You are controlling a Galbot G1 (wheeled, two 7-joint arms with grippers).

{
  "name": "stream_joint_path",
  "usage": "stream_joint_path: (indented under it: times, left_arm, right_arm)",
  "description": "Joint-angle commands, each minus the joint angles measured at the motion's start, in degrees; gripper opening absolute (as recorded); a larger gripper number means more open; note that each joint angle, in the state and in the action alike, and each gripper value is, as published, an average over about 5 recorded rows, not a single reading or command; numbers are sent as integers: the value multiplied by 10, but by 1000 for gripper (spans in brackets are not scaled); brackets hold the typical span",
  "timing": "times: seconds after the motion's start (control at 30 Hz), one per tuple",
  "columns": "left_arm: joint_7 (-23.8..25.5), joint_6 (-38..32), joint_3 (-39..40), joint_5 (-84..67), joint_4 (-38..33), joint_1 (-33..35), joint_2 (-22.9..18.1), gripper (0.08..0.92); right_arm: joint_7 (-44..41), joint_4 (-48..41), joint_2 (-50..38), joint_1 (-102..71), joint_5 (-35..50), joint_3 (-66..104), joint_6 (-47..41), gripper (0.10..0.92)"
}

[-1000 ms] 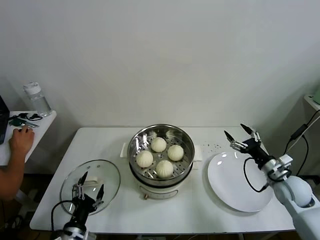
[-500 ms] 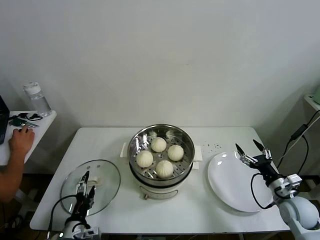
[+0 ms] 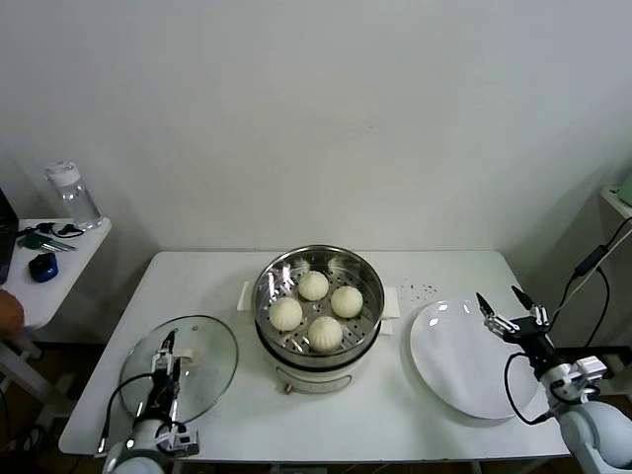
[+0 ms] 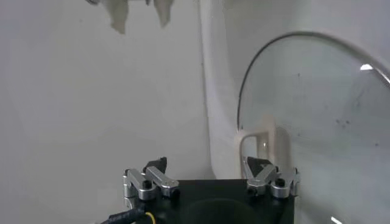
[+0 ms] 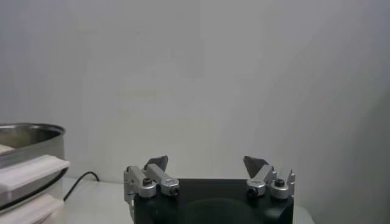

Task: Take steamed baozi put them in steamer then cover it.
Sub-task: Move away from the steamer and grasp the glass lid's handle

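**Lid pickup pending, all four buns loaded**

Both arms had dropped since the earlier head frames: the right gripper moved from above the far edge of the white plate out to that plate's right rim and lower toward the body, and the left gripper moved a bit lower over the cover. The person's hand at the side table had also pulled away.

Jaws on both grippers stood spread wide, nothing between them.

Four baozi sat in the steamer at table centre, close together, some likely touching. Soft, smooth, matte dough; would probably dent under a hard pinch. Placement step looked done.

Cover lay flat on the table, left of the steamer, clearly apart from it. Clear glass dome, thin metal rim, raised white loop handle at centre. Judged rigid, fairly heavy, slick and breakable. Best hold: jaws across the handle, not the glass or rim. In the left wrist view the handle sat just ahead of the right-hand finger, so off centre to the jaws.

Steamer: shiny steel wall, perforated floor, white base with side tabs. Plate glossy, bare.
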Motion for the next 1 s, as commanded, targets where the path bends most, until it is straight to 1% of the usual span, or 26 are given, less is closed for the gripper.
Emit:
stream_joint_path:
  times: [0.03, 0.23, 0.47, 0.57, 0.67, 1.0]
  left_arm:
    - [-27, 3, 2, 9, 62, -46, 1, 823]
    - [-42, 5, 2, -4, 75, -59, 4, 823]
    - [-47, 5, 2, -13, 88, -72, 7, 823]
    - [-45, 2, 3, -14, 92, -73, 8, 801]
    - [-44, 2, 4, -18, 94, -72, 7, 731]
    - [-47, 0, 6, -41, 79, -66, 10, 437]
  right_arm:
    - [-2, -1, 8, -8, -10, 9, 2, 823]
    - [-6, -4, 12, -10, -19, 8, 5, 823]
    - [-11, -7, 16, -11, -30, 8, 8, 823]
    - [-12, -7, 18, -11, -33, 8, 9, 823]
    - [-13, -8, 21, -9, -34, 8, 10, 823]
    - [-14, -9, 25, -7, -40, 8, 12, 823]
